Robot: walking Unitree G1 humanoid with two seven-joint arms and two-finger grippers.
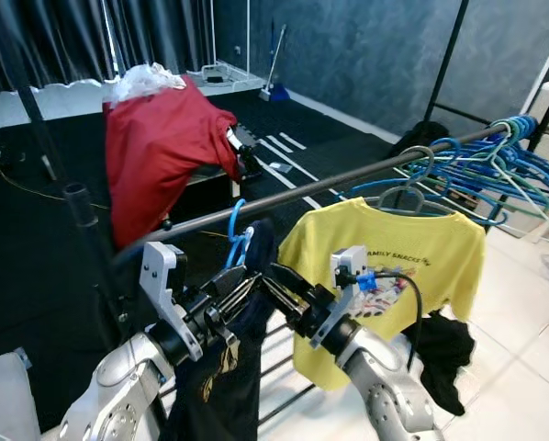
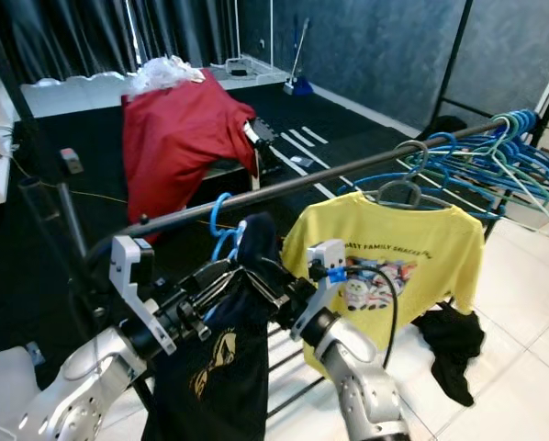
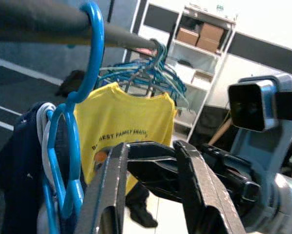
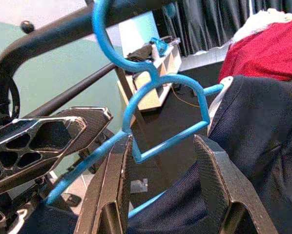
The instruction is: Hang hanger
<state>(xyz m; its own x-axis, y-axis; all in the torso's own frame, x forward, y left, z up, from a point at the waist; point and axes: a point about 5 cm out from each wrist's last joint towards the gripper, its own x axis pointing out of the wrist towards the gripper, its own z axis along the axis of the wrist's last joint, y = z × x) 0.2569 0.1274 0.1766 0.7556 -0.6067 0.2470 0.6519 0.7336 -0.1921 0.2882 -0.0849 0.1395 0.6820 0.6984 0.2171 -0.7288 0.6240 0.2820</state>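
**Blue hanger hooked on the rail, both grippers close beneath it**

A blue hanger (image 2: 222, 225) carrying a dark navy shirt (image 2: 221, 358) has its hook over the grey clothes rail (image 2: 348, 179), just beside a yellow T-shirt (image 2: 389, 266). The left gripper (image 3: 153, 192) and right gripper (image 4: 160, 183) sit below the rail at the hanger's shoulders, fingers apart and gripping nothing. The hanging step looks nearly complete; next, both arms likely need to draw back without snagging the shirt.

Even indoor light is filling the head views, leaving the black floor (image 1: 36, 266) dim. Both wrist views are showing soft, blurred foregrounds and slightly overexposed backgrounds.
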